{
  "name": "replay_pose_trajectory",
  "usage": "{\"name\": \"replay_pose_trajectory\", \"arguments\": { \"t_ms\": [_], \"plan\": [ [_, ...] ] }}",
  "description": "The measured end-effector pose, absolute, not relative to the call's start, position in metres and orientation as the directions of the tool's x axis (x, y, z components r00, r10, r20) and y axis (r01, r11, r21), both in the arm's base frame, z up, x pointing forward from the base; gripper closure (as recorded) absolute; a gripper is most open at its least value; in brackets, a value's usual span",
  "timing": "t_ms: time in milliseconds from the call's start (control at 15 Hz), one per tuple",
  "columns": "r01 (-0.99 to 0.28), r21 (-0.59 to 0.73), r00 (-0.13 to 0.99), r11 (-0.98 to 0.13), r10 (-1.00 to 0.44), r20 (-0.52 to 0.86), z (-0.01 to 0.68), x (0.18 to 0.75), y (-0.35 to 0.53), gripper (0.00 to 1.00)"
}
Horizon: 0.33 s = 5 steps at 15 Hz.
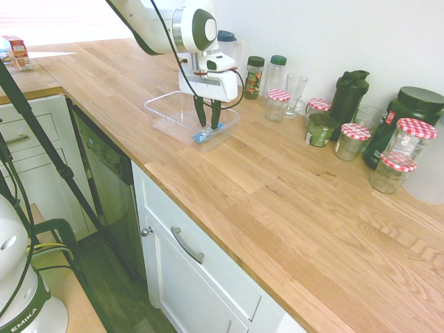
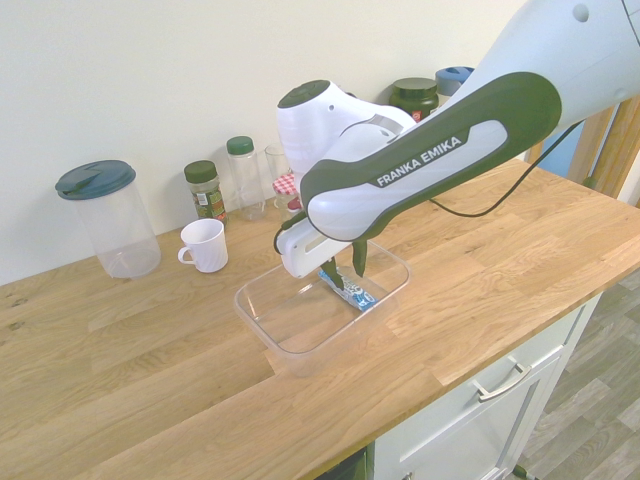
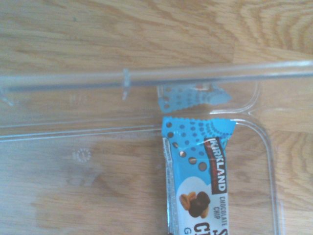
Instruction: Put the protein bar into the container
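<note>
Blue-wrapped flat protein bar point(image 3: 198, 176) already lies on the floor of the shallow clear plastic container point(image 1: 161, 109) on the wooden surface point(image 1: 291, 208), the end effector point(image 1: 207, 115) narrowly parted above it, leaving withdrawal.

A long wooden countertop point(image 1: 291, 208) runs along a plain white wall point(image 1: 333, 35), with white cabinets point(image 1: 201, 277) and a metal drawer handle point(image 1: 186, 245) below it, above a dark wood-look floor point(image 1: 118, 291).
</note>
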<state>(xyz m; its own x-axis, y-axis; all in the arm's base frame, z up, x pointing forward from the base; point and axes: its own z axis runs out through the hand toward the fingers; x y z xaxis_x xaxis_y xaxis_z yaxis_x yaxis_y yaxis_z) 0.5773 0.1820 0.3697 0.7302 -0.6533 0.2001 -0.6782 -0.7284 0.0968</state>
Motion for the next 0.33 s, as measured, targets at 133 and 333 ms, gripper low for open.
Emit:
{"name": "replay_pose_trajectory", "arguments": {
  "t_ms": [133,333],
  "plan": [
    [-0.685,0.049,0.718,-0.727,-0.661,0.220,0.400,0.574,0.185,0.00],
    [-0.683,-0.033,0.701,-0.730,-0.667,0.251,0.462,0.553,0.193,0.00]
  ]
}}
